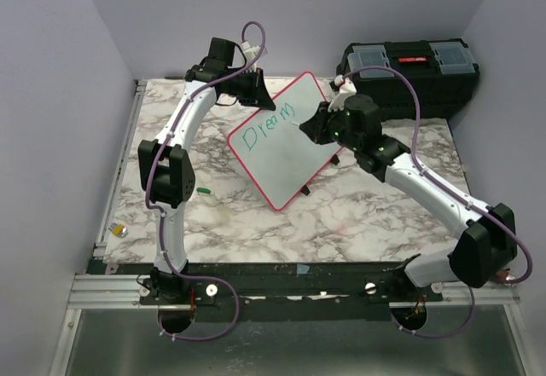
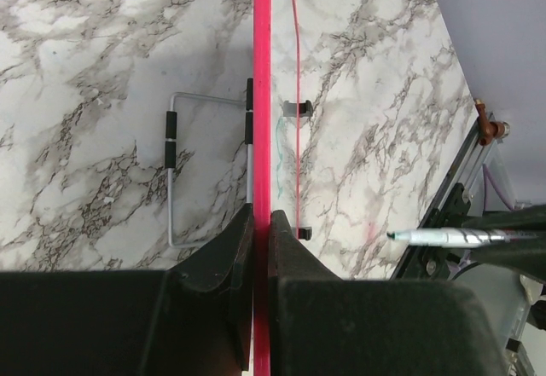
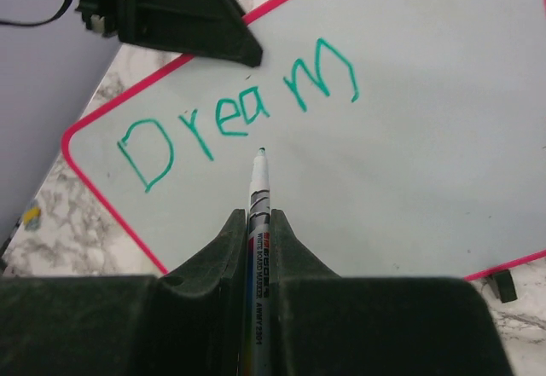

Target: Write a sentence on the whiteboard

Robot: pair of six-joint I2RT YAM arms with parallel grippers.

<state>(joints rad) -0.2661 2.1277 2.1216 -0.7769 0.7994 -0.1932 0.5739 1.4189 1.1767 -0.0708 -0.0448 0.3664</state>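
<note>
The whiteboard (image 1: 290,150) stands tilted on the marble table, white with a red-pink rim. My left gripper (image 1: 257,96) is shut on its upper rim; in the left wrist view the rim (image 2: 261,95) runs edge-on between the fingers of that gripper (image 2: 261,214). The sentence (image 3: 230,120) reads "Dream" in green letters on one line. My right gripper (image 3: 258,216) is shut on a white board marker (image 3: 258,184). Its green tip points at the board just under the letters. In the left wrist view the marker (image 2: 444,237) stands a little off the board's face.
A black toolbox (image 1: 409,73) stands at the back right. A green marker cap (image 1: 203,190) lies left of the board and a small yellow thing (image 1: 122,230) lies at the table's left edge. A wire stand (image 2: 173,171) sits behind the board.
</note>
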